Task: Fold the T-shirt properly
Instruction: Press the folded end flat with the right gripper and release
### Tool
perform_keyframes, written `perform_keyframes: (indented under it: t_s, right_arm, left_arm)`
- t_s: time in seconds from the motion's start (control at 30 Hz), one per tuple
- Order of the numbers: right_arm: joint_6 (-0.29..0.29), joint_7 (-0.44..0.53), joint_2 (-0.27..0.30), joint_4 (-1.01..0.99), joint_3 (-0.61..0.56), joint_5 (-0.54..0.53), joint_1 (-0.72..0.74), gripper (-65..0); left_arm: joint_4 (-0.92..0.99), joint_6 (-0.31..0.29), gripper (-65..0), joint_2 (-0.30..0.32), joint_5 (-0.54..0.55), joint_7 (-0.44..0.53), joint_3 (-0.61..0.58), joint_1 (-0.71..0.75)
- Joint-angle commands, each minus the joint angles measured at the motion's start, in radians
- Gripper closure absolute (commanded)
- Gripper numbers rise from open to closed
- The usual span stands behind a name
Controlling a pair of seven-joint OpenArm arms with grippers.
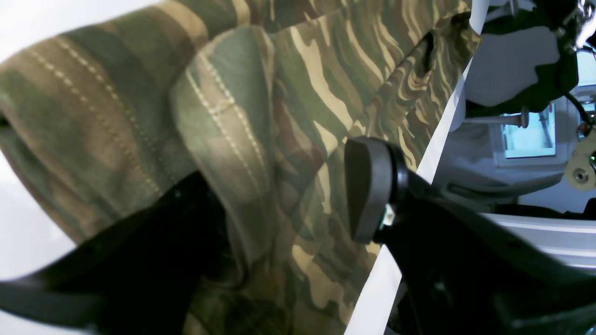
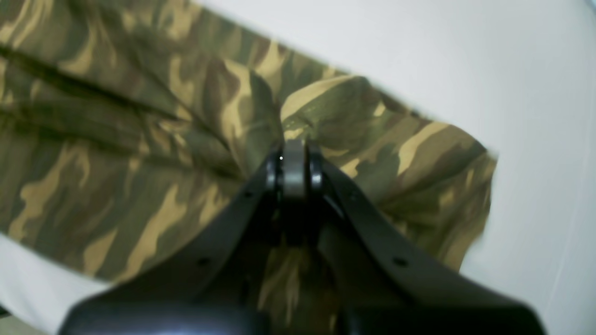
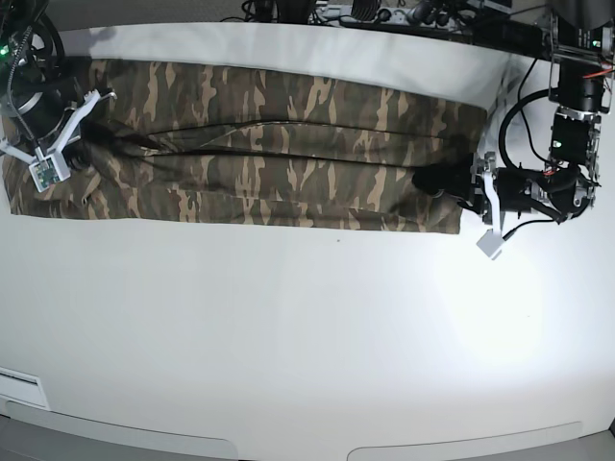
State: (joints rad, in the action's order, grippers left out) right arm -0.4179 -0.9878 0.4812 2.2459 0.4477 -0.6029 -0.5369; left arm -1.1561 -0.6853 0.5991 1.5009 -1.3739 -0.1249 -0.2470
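One camouflage T-shirt (image 3: 259,144) lying as a long band across the far tabletop (image 3: 307,327); right gripper (image 2: 294,160) fingers pinching its left end, left gripper (image 1: 279,200) fingers gaping wide around its right end; lengthwise fold pending, needing closure.

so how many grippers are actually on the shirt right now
2. The right gripper is pinched shut on the T-shirt at the base view's left end; the left gripper stands open around its hem at the opposite end. None seems hidden.
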Motion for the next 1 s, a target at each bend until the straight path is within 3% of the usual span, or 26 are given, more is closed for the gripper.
perform_keyframes:
  t_s: [0.0,0.2,0.33,0.43,0.47,0.5,0.63,0.73,0.83,0.97]
  right_arm:
    - [0.000,0.018,0.014,0.018,0.013,-0.021,-0.018,0.0]
    - [0.011,0.026,0.006,0.018,0.011,-0.053,-0.112,0.0]
    - [0.013,0.086,-0.056,-0.003,0.011,-0.021,-0.117,-1.7]
    - [-0.001,0.102,-0.088,-0.044,0.011,-0.008,-0.117,-31.8]
    - [-0.006,0.101,-0.087,-0.050,0.011,0.023,-0.117,-39.7]
    - [0.013,0.101,-0.087,-0.050,0.011,0.077,-0.117,-42.6]
    - [0.130,0.064,-0.084,-0.002,0.011,0.296,-0.100,-42.5]
    - [0.195,0.021,-0.085,0.100,0.011,0.377,-0.103,-42.4]
    - [0.241,0.055,-0.085,0.110,0.011,0.372,-0.103,-42.4]
    - [0.257,0.229,-0.088,0.110,0.011,0.301,-0.098,-42.4]
  left_arm:
    - [-0.008,-0.003,-34.9,0.019,-0.017,-0.022,0.003,-0.014]
    - [-0.008,-0.003,-34.9,0.019,-0.017,-0.022,0.003,-0.014]
    - [-0.008,-0.003,-34.9,0.019,-0.017,-0.022,0.003,-0.014]
    - [-0.008,-0.003,-34.9,0.019,-0.017,-0.022,0.003,-0.014]
    - [-0.008,-0.003,-34.9,0.019,-0.017,-0.022,0.003,-0.014]
    - [-0.008,-0.003,-34.9,0.019,-0.017,-0.022,0.003,-0.014]
    - [-0.008,-0.003,-34.9,0.019,-0.017,-0.022,0.003,-0.014]
    - [-0.008,-0.003,-34.9,0.019,-0.017,-0.022,0.003,-0.014]
    - [-0.008,-0.003,-34.9,0.019,-0.017,-0.022,0.003,-0.014]
    - [-0.008,-0.003,-34.9,0.022,-0.017,-0.022,0.003,-0.014]
